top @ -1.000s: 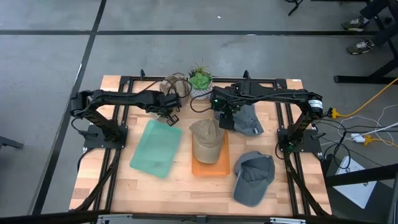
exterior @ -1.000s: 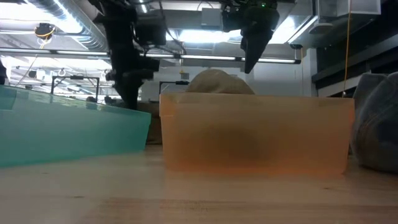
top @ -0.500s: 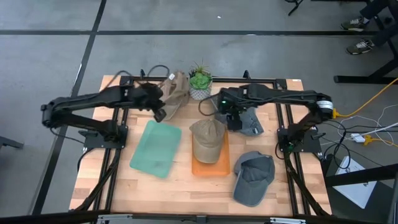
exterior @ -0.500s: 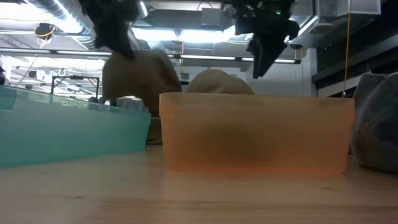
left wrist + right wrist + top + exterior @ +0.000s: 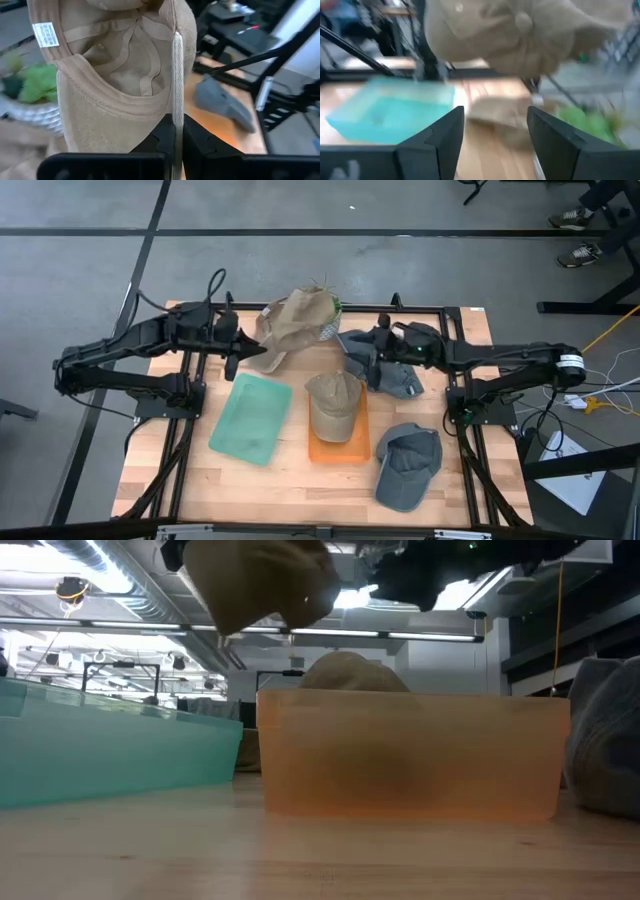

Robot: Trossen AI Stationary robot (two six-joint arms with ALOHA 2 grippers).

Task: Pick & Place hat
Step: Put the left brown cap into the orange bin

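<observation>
Surface [image 5: 250, 480]: wooden, carrying a teal tray [image 5: 250, 418], an orange bin [image 5: 338, 448] with a tan cap [image 5: 333, 402] resting in it, a grey cap [image 5: 408, 465] near the front right and another grey cap [image 5: 398, 375] at the back right.

Left arm: a second ago it was low over the back of the surface; it has since pulled up and back. The left pincer [image 5: 243, 352] is clamped tight on the edge of a tan hat [image 5: 295, 325], which now hangs clear of the surface, above the back edge and in front of the potted plant [image 5: 27, 85]. The left wrist view shows the fabric pinched between the fingers [image 5: 162, 137].

Right arm: it has risen, stretched out high across the back right. The right pincer [image 5: 362, 360] stands part open and holds nothing.

Assessment: the pick appears complete; placement remains, probably into the teal tray, just below the hat.
</observation>
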